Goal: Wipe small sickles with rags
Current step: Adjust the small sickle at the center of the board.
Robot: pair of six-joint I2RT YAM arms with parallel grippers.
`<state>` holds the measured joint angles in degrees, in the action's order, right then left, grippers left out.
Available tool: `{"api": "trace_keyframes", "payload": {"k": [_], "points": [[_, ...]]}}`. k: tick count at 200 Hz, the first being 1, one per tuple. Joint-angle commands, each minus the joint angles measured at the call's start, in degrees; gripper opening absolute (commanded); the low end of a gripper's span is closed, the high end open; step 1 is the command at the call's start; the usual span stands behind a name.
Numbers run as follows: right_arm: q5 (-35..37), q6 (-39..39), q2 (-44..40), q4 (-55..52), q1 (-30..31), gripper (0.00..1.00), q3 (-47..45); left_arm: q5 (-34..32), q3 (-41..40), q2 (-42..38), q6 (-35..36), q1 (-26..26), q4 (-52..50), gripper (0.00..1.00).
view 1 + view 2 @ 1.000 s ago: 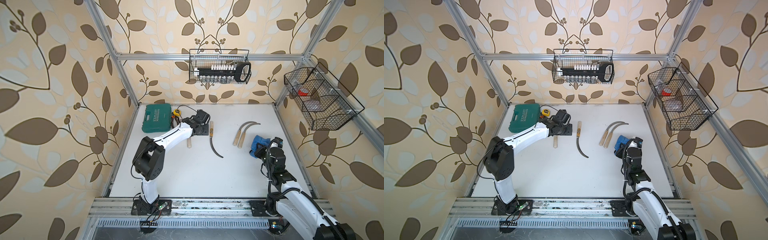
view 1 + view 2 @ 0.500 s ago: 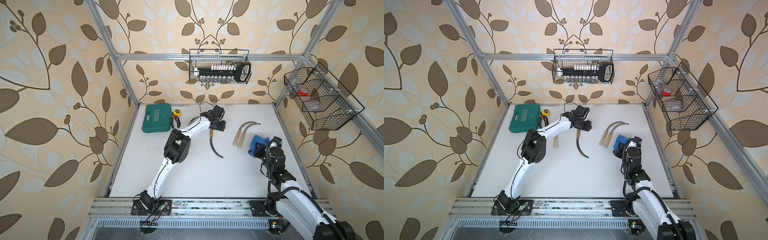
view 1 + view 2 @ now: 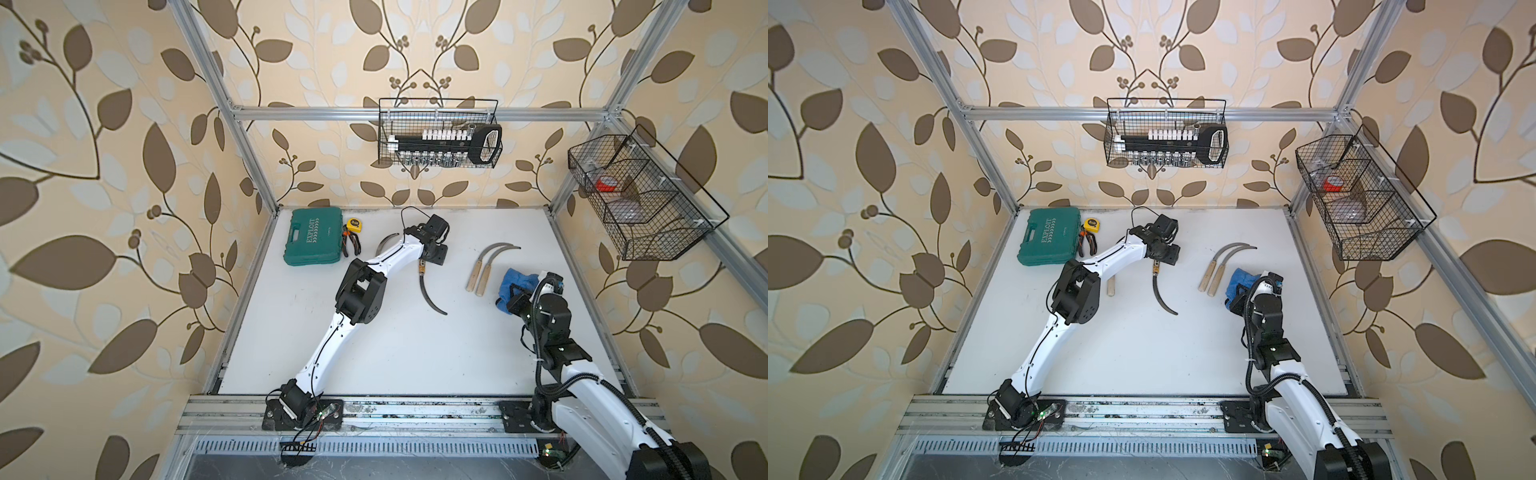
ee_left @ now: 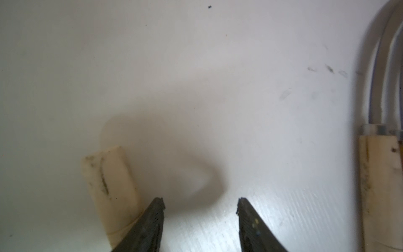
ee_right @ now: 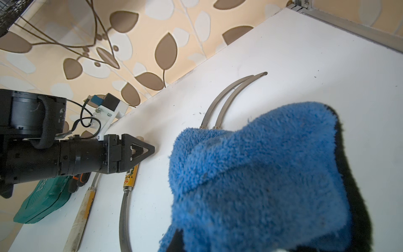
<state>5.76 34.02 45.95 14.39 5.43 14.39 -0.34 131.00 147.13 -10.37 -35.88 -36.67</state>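
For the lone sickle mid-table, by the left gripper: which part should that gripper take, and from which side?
Take the lone sickle by its straight wooden handle, from above, jaws across its width: it lies flat, and the blade is thin and curved. The open left gripper has the handle outside one finger, so it likely needs a sideways shift.

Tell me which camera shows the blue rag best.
The right wrist view: the blue rag is large in the frame, pile and dark trim clear. In both top views the blue rag is a small bunch partly hidden by the right arm. The left wrist view misses it.
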Motion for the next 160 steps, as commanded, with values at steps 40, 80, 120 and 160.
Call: {"api": "trace_keyframes", "payload": {"k": [40,80,120,160], "points": [[-0.75,-0.97,0.06,1.43,-0.24,0.0,-0.33,-10.76,-13.2,-9.96,0.0,1.37,0.92,0.52],[-0.88,-0.97,0.19,1.48,-0.21,0.0,-0.24,-9.24,-28.33,-18.48,-2.0,1.42,5.07,0.5],[-0.95,-1.01,0.45,1.34,-0.23,0.0,-0.15,-9.19,-37.32,-24.63,-3.05,1.42,8.09,0.5],[-0.93,-0.98,0.93,1.34,-0.24,0.0,0.09,-6.76,-41.6,-28.14,-3.12,1.3,9.69,0.51]]}}
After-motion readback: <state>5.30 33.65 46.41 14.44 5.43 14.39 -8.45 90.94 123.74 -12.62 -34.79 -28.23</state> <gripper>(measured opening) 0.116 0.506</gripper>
